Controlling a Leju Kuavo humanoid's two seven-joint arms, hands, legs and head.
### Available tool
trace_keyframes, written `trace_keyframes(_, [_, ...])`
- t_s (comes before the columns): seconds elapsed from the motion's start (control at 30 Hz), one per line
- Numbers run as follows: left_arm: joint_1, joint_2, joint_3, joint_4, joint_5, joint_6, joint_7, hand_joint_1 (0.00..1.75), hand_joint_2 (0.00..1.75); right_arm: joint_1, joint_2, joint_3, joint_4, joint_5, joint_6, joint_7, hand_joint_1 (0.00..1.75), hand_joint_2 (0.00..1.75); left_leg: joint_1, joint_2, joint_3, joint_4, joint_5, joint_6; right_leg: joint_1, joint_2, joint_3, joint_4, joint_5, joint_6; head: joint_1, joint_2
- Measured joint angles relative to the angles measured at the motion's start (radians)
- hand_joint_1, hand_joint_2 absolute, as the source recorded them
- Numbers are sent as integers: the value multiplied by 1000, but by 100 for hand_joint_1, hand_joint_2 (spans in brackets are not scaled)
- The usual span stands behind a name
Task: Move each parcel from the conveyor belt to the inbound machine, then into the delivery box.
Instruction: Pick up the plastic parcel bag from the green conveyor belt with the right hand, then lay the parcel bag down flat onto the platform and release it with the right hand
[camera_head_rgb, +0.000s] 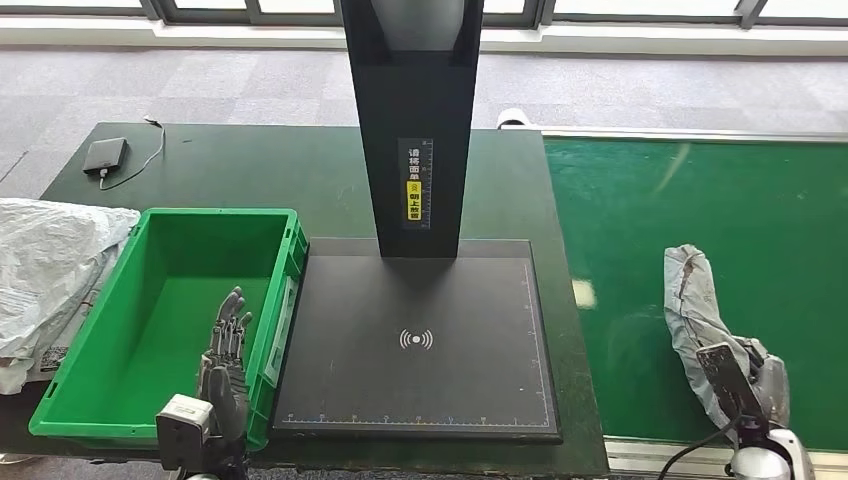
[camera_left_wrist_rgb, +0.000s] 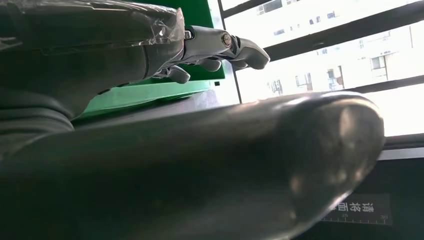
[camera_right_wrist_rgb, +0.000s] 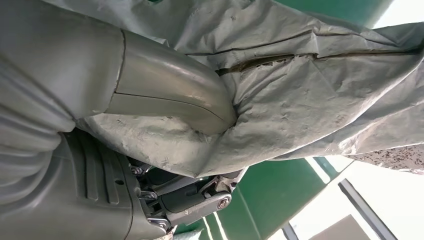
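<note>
A crumpled grey parcel (camera_head_rgb: 695, 310) is held in the air above the green conveyor belt (camera_head_rgb: 690, 200). My right hand (camera_head_rgb: 742, 388) grips its near end. In the right wrist view the thumb (camera_right_wrist_rgb: 170, 87) digs into the parcel (camera_right_wrist_rgb: 310, 100) and the fingers (camera_right_wrist_rgb: 200, 200) curl beneath it. The inbound machine's black scan plate (camera_head_rgb: 420, 340) with its black column (camera_head_rgb: 410, 120) stands mid-table. The green delivery box (camera_head_rgb: 110, 405) sits left of the plate. My left hand (camera_head_rgb: 228, 345) hovers over the box's right side with its fingers (camera_left_wrist_rgb: 220, 47) stretched out, holding nothing.
A bulky white plastic bag (camera_head_rgb: 45, 265) lies left of the green box. A small black device (camera_head_rgb: 105, 155) with a cable rests at the table's far left corner. The dark table (camera_head_rgb: 250, 170) ends at grey carpet and windows beyond.
</note>
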Motion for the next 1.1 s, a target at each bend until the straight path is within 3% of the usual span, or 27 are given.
trace_keyframes(0.23, [-15, 7, -12, 24, 12, 15, 0, 0, 0, 132, 79, -39, -281, -178, 17, -151, 175, 175, 0, 3, 0, 0, 0, 0, 0, 3, -1, 1, 0, 0, 0, 0])
trace_keyframes(0.43, [-32, 14, -23, 43, 25, 25, -1, 0, 0, 171, 130, -19, -458, -226, -14, -182, 175, 175, 0, 5, 0, 0, 0, 0, 0, 4, -1, 1, 1, -1, 0, 0])
trace_keyframes(0.8, [-50, 25, -76, 57, 56, 54, -1, 0, 0, 158, 160, 263, -570, -209, -138, -178, 175, 175, 0, 7, 1, 0, 1, -1, 0, 7, -1, 2, 2, -1, 0, 0])
trace_keyframes(1.1, [-50, 35, -89, 57, 59, 57, -1, 0, 0, 151, 160, 340, -577, -213, -143, -176, 175, 175, 0, 7, 0, 0, 1, -1, 0, 7, -2, 2, 2, -1, 0, 0])
